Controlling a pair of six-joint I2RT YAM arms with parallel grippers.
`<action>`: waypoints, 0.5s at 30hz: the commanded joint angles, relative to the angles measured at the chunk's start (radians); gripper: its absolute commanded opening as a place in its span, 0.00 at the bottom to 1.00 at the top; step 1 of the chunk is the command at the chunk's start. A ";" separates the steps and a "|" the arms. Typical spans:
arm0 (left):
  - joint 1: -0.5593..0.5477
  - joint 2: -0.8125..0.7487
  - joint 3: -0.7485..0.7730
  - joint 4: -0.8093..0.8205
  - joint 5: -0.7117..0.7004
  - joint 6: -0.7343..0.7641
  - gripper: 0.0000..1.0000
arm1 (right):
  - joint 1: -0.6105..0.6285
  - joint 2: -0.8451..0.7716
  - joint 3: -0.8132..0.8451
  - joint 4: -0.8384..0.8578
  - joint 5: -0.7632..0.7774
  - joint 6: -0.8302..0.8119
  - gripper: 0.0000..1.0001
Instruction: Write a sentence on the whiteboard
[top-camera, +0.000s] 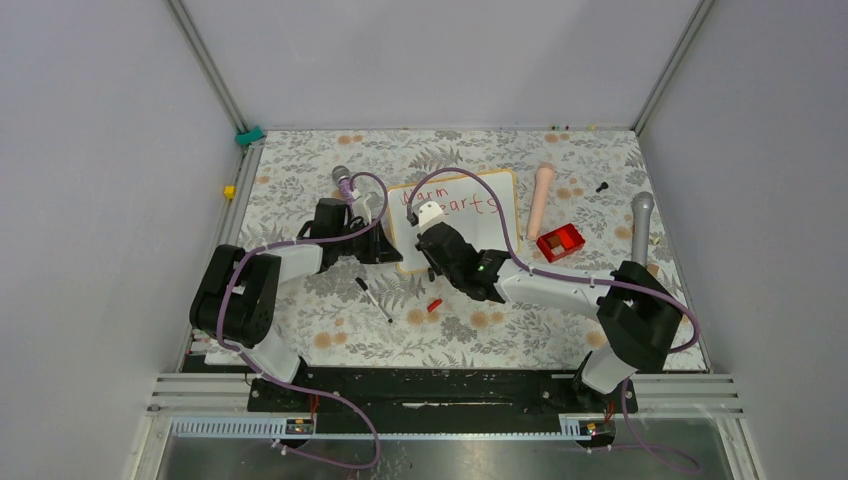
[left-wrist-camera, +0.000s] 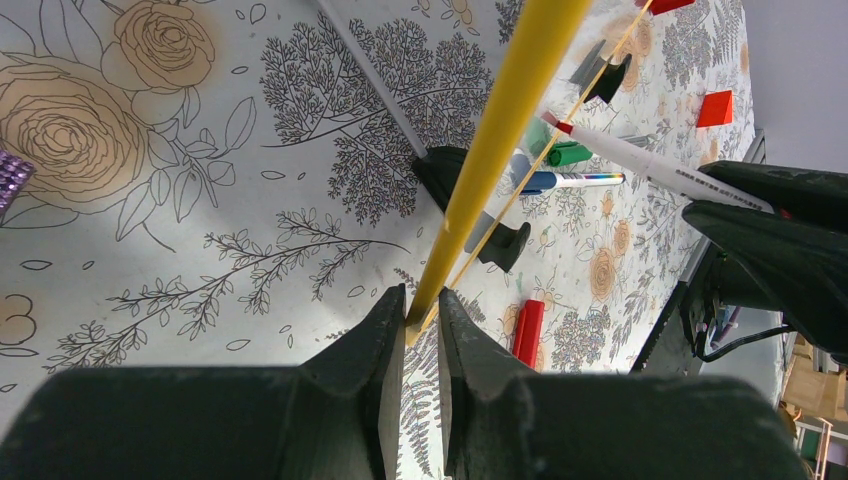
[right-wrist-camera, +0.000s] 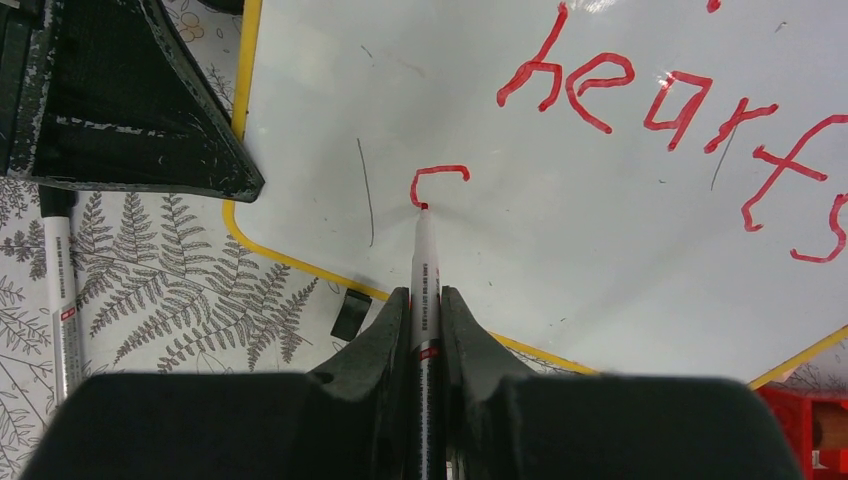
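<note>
The whiteboard (top-camera: 480, 222) is propped up on the floral mat, its pale frame edge (left-wrist-camera: 500, 130) pinched between my left gripper's (left-wrist-camera: 421, 305) shut jaws at the board's left side (top-camera: 385, 240). My right gripper (right-wrist-camera: 425, 300) is shut on a white marker (right-wrist-camera: 425, 255). The marker's red tip touches the board at the lower end of a freshly drawn red "c" (right-wrist-camera: 437, 178). Of the sentence, "hearts" (right-wrist-camera: 680, 110) shows above that letter, and the top view shows "Warm hearts" (top-camera: 455, 200). The right gripper (top-camera: 428, 228) hovers over the board's lower left part.
A red marker cap (top-camera: 434, 305) and a black pen (top-camera: 374, 299) lie near the board's front. A pink cylinder (top-camera: 541, 200), red box (top-camera: 560, 242) and grey microphone (top-camera: 641, 225) sit to the right. A purple microphone (top-camera: 345, 183) is behind the left gripper. A black clip foot (right-wrist-camera: 351, 313) holds the board's edge.
</note>
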 joint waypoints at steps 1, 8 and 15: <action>0.010 0.009 0.037 0.022 -0.028 0.011 0.00 | -0.013 -0.022 0.014 -0.022 0.082 -0.007 0.00; 0.011 0.008 0.037 0.022 -0.028 0.011 0.00 | -0.020 -0.035 0.011 -0.022 0.089 -0.003 0.00; 0.011 0.008 0.037 0.022 -0.027 0.011 0.00 | -0.023 -0.054 0.011 -0.052 0.083 -0.005 0.00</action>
